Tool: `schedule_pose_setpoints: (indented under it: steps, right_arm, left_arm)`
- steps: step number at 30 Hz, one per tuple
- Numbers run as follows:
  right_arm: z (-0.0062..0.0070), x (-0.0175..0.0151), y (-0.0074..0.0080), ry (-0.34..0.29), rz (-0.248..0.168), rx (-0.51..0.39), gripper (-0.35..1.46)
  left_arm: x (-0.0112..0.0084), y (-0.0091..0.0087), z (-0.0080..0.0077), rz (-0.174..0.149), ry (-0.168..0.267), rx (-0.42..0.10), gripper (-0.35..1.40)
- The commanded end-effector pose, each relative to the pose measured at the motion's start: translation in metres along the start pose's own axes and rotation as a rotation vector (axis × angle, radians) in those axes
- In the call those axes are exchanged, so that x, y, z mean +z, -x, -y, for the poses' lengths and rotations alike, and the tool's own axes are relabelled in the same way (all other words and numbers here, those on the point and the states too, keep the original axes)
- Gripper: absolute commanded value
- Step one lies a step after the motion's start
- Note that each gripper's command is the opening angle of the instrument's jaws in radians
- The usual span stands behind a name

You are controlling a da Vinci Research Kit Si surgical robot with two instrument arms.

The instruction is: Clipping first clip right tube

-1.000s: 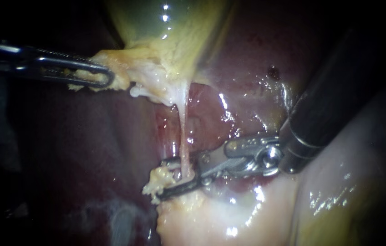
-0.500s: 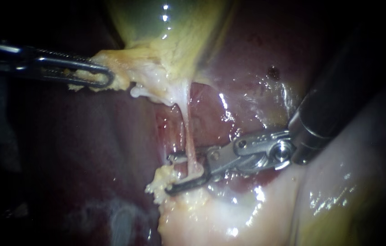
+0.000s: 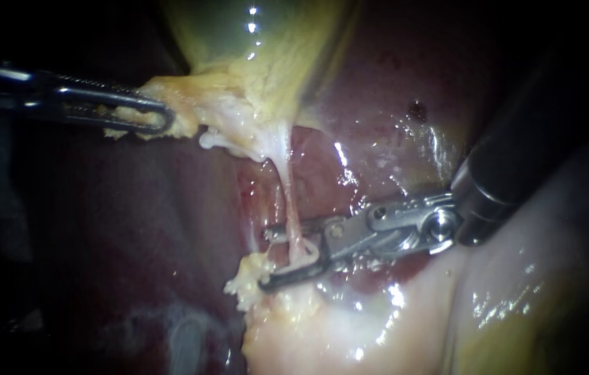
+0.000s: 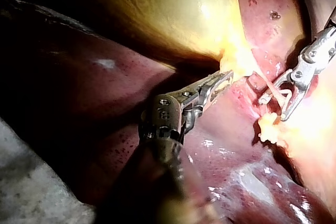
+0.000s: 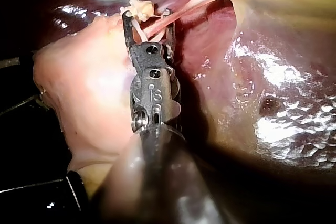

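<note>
Dark liver (image 3: pixel 135 229) wide behind both jaws, yellow gallbladder (image 3: pixel 267 55), left instrument (image 3: pixel 161 119) jaws clamped on the gallbladder's pale edge, right instrument (image 3: pixel 267 258) jaws open, thin tube (image 3: pixel 292 215) between them with slim gaps, fatty clump (image 3: pixel 242 281) at their tips.

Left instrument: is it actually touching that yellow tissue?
Touching. In the endoscope view the left instrument has both jaws closed on the yellow tissue, which shows through the jaw's slot.
</note>
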Motion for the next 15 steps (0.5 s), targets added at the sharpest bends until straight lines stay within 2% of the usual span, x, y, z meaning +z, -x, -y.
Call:
schedule_pose_setpoints:
  steps: [1, 11, 15]
  right_arm:
    - [0.0000, -0.0001, 0.0000, 0.000, 0.000, 0.001, 0.50]
    - [0.0004, -0.0003, -0.0002, -0.005, -0.032, 0.051, 0.50]
    - [0.0007, -0.0003, -0.0003, -0.033, -0.058, 0.082, 0.50]
  left_arm:
    - [0.0000, 0.0000, 0.0000, 0.000, 0.000, 0.000, -0.35]
    - [0.0000, 0.0000, 0.0000, 0.000, 0.000, 0.000, -0.35]
    - [0.0000, 0.0000, 0.0000, 0.000, 0.000, 0.000, -0.35]
